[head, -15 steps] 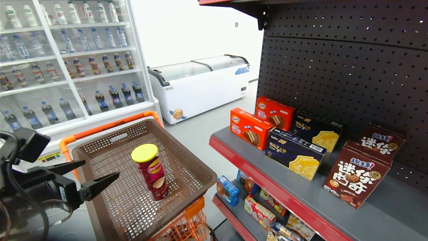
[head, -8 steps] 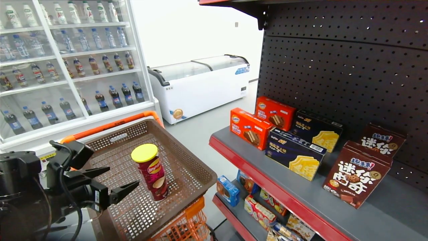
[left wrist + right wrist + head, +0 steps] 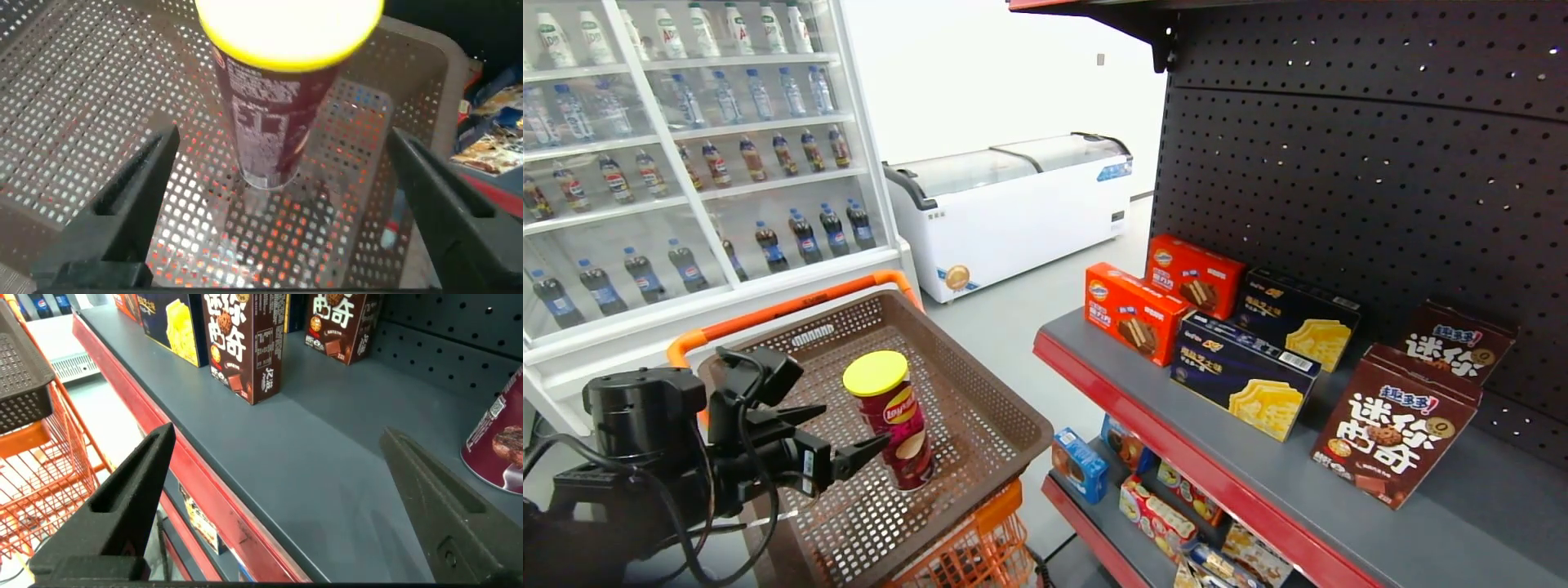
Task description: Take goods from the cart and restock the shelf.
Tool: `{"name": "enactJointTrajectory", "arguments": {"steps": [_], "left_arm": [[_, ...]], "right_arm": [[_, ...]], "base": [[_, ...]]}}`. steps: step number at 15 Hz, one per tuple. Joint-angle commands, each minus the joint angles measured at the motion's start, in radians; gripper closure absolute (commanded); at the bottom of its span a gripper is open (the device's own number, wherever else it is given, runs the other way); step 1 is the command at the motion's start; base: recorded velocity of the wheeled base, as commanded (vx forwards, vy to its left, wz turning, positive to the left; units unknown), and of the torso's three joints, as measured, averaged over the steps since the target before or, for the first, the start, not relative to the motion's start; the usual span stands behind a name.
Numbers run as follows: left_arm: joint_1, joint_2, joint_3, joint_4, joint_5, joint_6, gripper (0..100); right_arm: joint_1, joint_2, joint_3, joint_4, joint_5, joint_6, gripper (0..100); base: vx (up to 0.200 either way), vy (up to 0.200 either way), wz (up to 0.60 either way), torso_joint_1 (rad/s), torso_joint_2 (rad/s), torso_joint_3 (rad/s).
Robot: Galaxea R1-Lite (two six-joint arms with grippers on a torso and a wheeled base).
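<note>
A dark red chip can (image 3: 894, 420) with a yellow lid stands upright in the brown basket (image 3: 992, 408) on the orange cart. My left gripper (image 3: 856, 423) is open just to the left of the can, fingers level with its middle. In the left wrist view the can (image 3: 274, 106) stands between and just beyond the spread fingers of the left gripper (image 3: 282, 137). My right gripper (image 3: 278, 437) hangs open over a bare stretch of the grey shelf (image 3: 327, 474), holding nothing. A second dark red can (image 3: 500, 445) stands on that shelf, off to one side of the right gripper.
The grey shelf (image 3: 1241, 474) with its red front edge holds orange boxes (image 3: 1135, 310), dark blue boxes (image 3: 1241, 376) and brown cookie boxes (image 3: 1392, 425). A lower shelf holds more snacks (image 3: 1156, 510). A drinks fridge (image 3: 686, 163) and a chest freezer (image 3: 1013, 204) stand behind the cart.
My left gripper has moved right over the basket, from the basket's left rim to right beside the can, still open. The can and shelf goods have not moved.
</note>
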Motion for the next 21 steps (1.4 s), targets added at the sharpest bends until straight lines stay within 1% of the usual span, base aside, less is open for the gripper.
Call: {"name": "enactJointTrajectory", "arguments": {"steps": [1, 5, 7, 8, 10, 11, 14, 17, 18, 19, 21], "left_arm": [[0.001, 0.102, -0.031, -0.036, -0.002, 0.0, 0], [-0.016, 0.192, -0.068, -0.13, -0.005, -0.001, 0], [-0.022, 0.212, -0.072, -0.132, -0.005, -0.001, 0], [-0.035, 0.228, -0.079, -0.132, -0.005, -0.001, 0], [-0.044, 0.246, -0.106, -0.133, -0.003, -0.001, 0], [-0.045, 0.261, -0.134, -0.133, -0.005, 0.006, 0], [-0.045, 0.295, -0.198, -0.133, -0.003, 0.01, 0], [-0.047, 0.318, -0.212, -0.138, -0.005, 0.01, 0], [-0.051, 0.329, -0.23, -0.139, -0.003, 0.008, 100], [-0.065, 0.336, -0.241, -0.141, -0.002, 0.006, 100], [-0.07, 0.336, -0.252, -0.141, 0.001, -0.001, 100]], "right_arm": [[0.0, 0.001, 0.0, -0.001, 0.001, 0.0, 0], [0.0, 0.001, 0.0, 0.0, 0.001, 0.0, 0], [0.0, 0.001, 0.0, 0.0, 0.0, 0.0, 0], [0.0, 0.001, 0.0, 0.0, 0.001, 0.0, 0], [0.0, 0.001, 0.0, 0.0, 0.001, 0.0, 0], [0.0, 0.001, 0.0, 0.0, 0.0, 0.0, 0], [0.0, 0.001, 0.0, 0.0, 0.0, 0.0, 0], [0.0, 0.001, 0.0, 0.0, 0.001, 0.0, 0], [0.0, 0.001, 0.0, -0.001, 0.0, 0.0, 0], [0.0, 0.001, 0.0, 0.0, 0.001, 0.0, 0], [0.0, 0.001, 0.0, 0.0, 0.0, 0.0, 0]], "base": [[0.0, 0.0, 0.0, 0.0, 0.0, 0.0], [0.0, 0.0, 0.0, 0.0, 0.0, 0.0], [0.0, 0.0, 0.0, 0.0, 0.0, 0.0], [0.0, 0.0, 0.0, 0.0, 0.0, 0.0], [0.0, 0.0, 0.0, 0.0, 0.0, 0.0], [0.0, 0.0, 0.0, 0.0, 0.0, 0.0], [0.0, 0.0, 0.0, 0.0, 0.0, 0.0], [0.0, 0.0, 0.0, 0.0, 0.0, 0.0], [0.0, 0.0, 0.0, 0.0, 0.0, 0.0], [0.0, 0.0, 0.0, 0.0, 0.0, 0.0], [0.0, 0.0, 0.0, 0.0, 0.0, 0.0]]}}
